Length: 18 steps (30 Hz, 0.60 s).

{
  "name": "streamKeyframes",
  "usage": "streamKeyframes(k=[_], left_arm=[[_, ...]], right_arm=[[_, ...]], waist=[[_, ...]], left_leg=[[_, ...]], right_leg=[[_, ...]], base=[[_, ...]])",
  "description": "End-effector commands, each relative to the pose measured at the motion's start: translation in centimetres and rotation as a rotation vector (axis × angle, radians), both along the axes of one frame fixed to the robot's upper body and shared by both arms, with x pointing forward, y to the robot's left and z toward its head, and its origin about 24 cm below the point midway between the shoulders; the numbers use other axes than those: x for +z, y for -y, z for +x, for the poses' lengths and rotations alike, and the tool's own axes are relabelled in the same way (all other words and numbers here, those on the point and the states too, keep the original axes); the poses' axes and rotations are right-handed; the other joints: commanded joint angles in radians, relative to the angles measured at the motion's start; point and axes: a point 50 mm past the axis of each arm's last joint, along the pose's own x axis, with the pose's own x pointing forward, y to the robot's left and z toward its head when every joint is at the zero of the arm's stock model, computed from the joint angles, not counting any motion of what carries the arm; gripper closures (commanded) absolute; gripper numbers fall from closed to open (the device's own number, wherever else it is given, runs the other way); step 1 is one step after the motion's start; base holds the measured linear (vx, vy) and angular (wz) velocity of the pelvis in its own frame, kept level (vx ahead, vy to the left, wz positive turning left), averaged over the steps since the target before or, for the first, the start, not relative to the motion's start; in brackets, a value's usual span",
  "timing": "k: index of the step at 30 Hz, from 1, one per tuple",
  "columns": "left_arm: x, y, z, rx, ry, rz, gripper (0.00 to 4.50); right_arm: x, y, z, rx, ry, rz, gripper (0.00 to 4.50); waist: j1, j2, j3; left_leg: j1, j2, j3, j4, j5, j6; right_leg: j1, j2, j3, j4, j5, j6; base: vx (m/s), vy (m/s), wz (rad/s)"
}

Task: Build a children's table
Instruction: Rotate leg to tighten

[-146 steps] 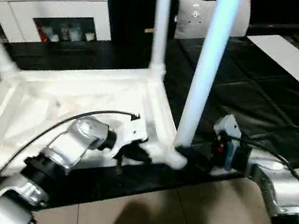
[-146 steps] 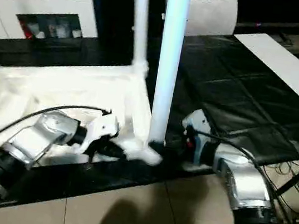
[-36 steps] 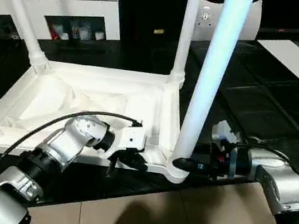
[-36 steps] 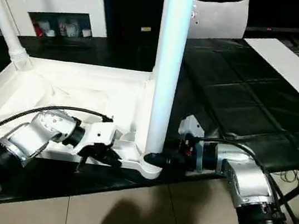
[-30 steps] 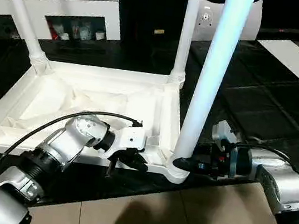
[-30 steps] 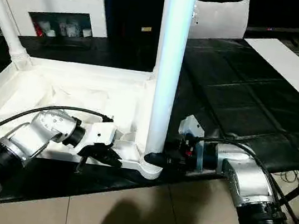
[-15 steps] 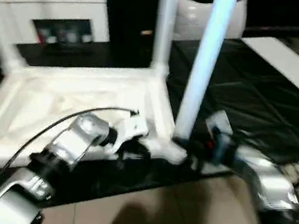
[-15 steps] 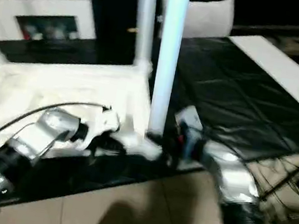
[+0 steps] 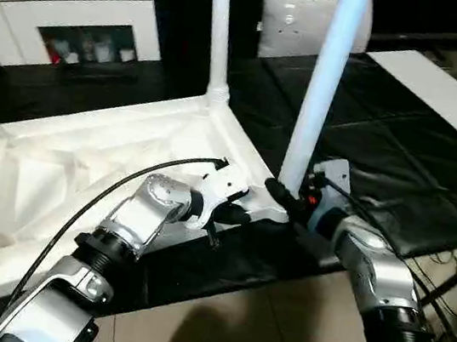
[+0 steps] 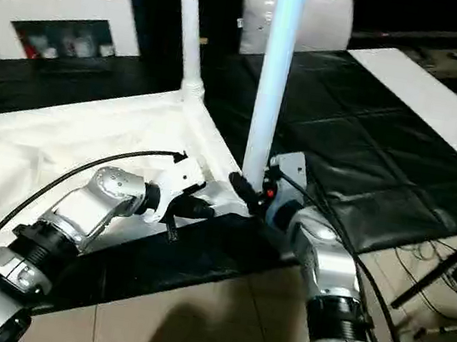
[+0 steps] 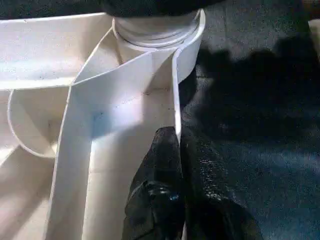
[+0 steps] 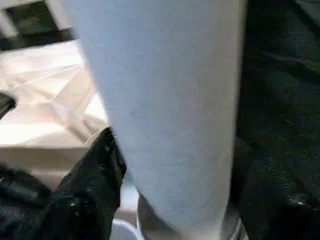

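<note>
The children's table lies upside down on the black mat, its ribbed white top [image 9: 84,158] facing up. One leg [image 9: 217,32] stands in the far corner, and a leg [image 9: 318,90] stands upright in the near right corner socket. My left gripper [image 9: 226,215] is shut on the top's thin rim wall [image 11: 175,90] just beside that socket, and the left wrist view shows its black fingers [image 11: 160,180] pinching the wall. My right gripper [image 9: 281,194] is at the near leg's foot, open. Its fingers [image 12: 95,185] stand on either side of the leg [image 12: 170,100].
A white low cabinet [image 9: 72,6] stands at the back left, with a grey pillow [image 9: 306,28] behind the legs. A long white panel [image 9: 447,92] lies on the mat at the right. The mat's front edge drops to a tiled floor [image 9: 256,330]. Cables hang at the right [image 9: 453,282].
The table has swung. The table's near right corner, with both grippers on it, now sits farther from the mat's front edge, and the top lies at an angle.
</note>
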Motion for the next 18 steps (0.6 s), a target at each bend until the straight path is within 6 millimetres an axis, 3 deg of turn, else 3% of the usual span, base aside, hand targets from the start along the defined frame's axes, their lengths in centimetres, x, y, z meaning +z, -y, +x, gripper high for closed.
streamKeyframes(k=[1,4,9,10,14,15,18], left_arm=[[-0.2,-0.3,-0.4,-0.054,0.004,0.022,4.50],[-0.3,-0.5,-0.7,-0.103,0.007,0.033,4.50],[-0.5,-1.5,-1.1,-0.188,-0.004,0.081,4.50],[-0.6,-1.7,-1.1,-0.202,-0.009,0.089,4.50],[-0.5,-2.3,-1.5,-0.273,-0.015,0.118,4.50],[-0.4,-2.4,-1.5,-0.292,-0.011,0.121,4.50],[-0.3,-2.5,-2.1,-0.371,-0.029,0.117,4.50]], right_arm=[[0.3,0.1,-0.6,0.081,0.028,0.004,1.00],[0.7,1.2,-1.1,0.146,0.042,-0.018,0.94],[1.3,3.0,-2.2,0.298,0.043,-0.080,0.28],[1.5,3.2,-2.3,0.320,0.046,-0.092,0.15],[2.1,3.8,-2.5,0.414,0.068,-0.120,0.15],[2.3,4.0,-2.7,0.454,0.065,-0.117,0.41],[2.5,3.9,-3.2,0.558,0.046,-0.104,0.53]], waist=[[0.004,-0.009,-0.068],[0.008,-0.010,-0.065],[0.012,-0.013,-0.060],[0.012,-0.008,-0.059],[0.015,-0.016,-0.061],[0.016,-0.018,-0.061],[0.023,-0.017,-0.062]], left_leg=[[0.002,0.024,-0.002,-0.051,-0.185,0.072],[0.002,0.025,-0.003,-0.055,-0.216,0.068],[0.004,0.027,-0.004,-0.059,-0.257,0.063],[0.004,0.027,-0.005,-0.060,-0.261,0.062],[0.006,0.027,-0.004,-0.058,-0.267,0.065],[0.005,0.029,-0.003,-0.057,-0.255,0.071],[0.005,0.031,-0.003,-0.055,-0.237,0.078]], right_leg=[[0.060,-0.052,0.040,-0.060,-0.201,-0.194],[0.062,-0.053,0.039,-0.064,-0.260,-0.177],[0.060,-0.053,0.040,-0.074,-0.347,-0.147],[0.059,-0.053,0.040,-0.074,-0.350,-0.148],[0.058,-0.055,0.038,-0.073,-0.355,-0.160],[0.058,-0.054,0.039,-0.071,-0.341,-0.166],[0.058,-0.055,0.040,-0.067,-0.320,-0.179]], base=[[0.000,0.000,0.00],[0.000,0.000,0.00],[0.000,0.000,0.00],[0.000,0.000,0.00],[0.000,0.000,0.00],[0.000,0.000,0.00],[0.000,0.000,0.00]])
